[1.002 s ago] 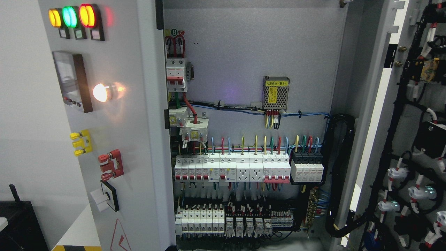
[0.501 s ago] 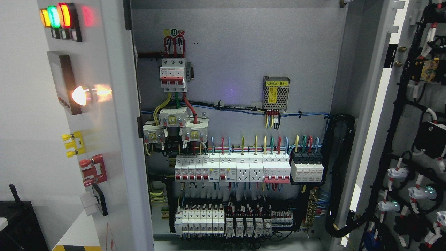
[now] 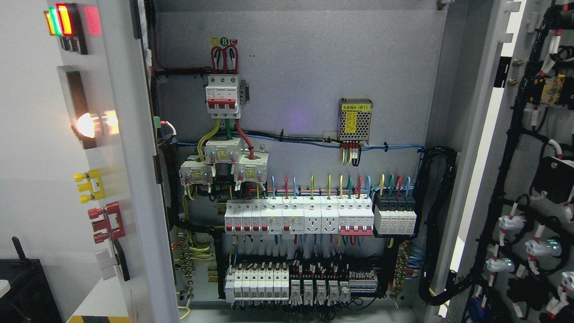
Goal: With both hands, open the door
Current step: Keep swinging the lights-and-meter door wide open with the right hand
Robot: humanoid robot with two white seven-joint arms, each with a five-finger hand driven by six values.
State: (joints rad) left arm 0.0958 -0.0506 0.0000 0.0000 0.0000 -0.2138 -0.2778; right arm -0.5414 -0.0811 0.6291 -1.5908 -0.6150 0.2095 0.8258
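At near left, the left door (image 3: 130, 179) is seen edge-on, wide open, w/ red, green and amber lamps (image 3: 57, 20) up top, a lit lamp (image 3: 87, 124), then yellow terminals (image 3: 89, 186) and red terminals (image 3: 105, 222) below. At near right, the right door (image 3: 493, 134) is also open, its black wiring harness (image 3: 506, 179) exposed. Neither robot hand is in frame, so finger state can't be told and nothing can be placed rel. to a hand. Farther back, the cabinet back panel (image 3: 305, 67) is exposed: main breaker (image 3: 222, 96), power supply (image 3: 355, 119), breaker row (image 3: 298, 217).
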